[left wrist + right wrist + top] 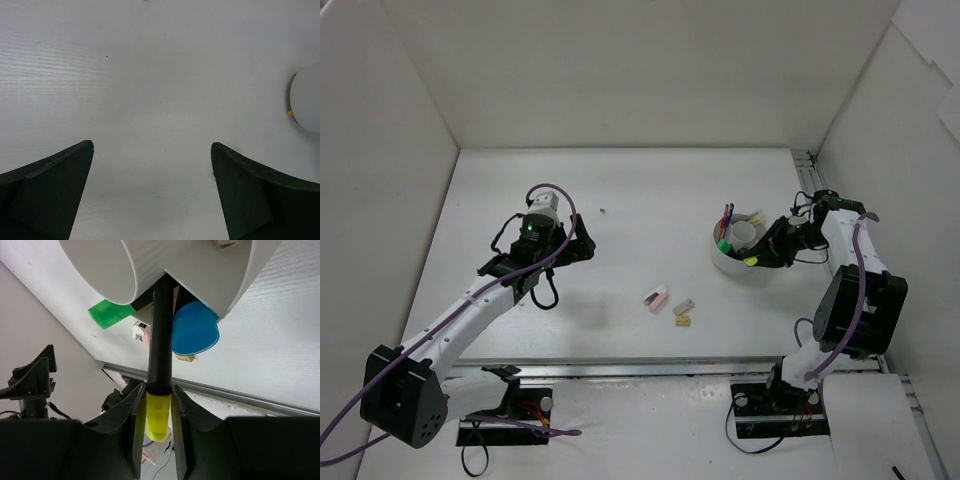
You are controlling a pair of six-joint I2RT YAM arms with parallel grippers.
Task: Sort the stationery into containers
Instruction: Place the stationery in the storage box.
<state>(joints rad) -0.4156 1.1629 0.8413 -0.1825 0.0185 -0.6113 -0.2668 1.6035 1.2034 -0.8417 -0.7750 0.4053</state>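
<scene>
The white round tub (pixel 732 266) stands at the right, with a smaller white cup (pixel 743 235) and red and blue pens (pixel 727 215) inside. My right gripper (pixel 767 252) is at its near right rim, shut on a black highlighter by its yellow end (pixel 159 412). The black body runs up between the tub's white wall (pixel 235 285) and the cup (pixel 100 270). A blue end (pixel 195 332) and a green end (pixel 111 314) poke out beside it. Pink (pixel 656 298), grey (pixel 684 304) and tan (pixel 682 320) erasers lie on the table. My left gripper (pixel 582 245) is open and empty.
The left wrist view shows bare white table between my open left fingers (pixel 60 170), with the tub's edge (pixel 307 100) at far right. White walls enclose the table on three sides. A metal rail (pixel 650 368) runs along the near edge.
</scene>
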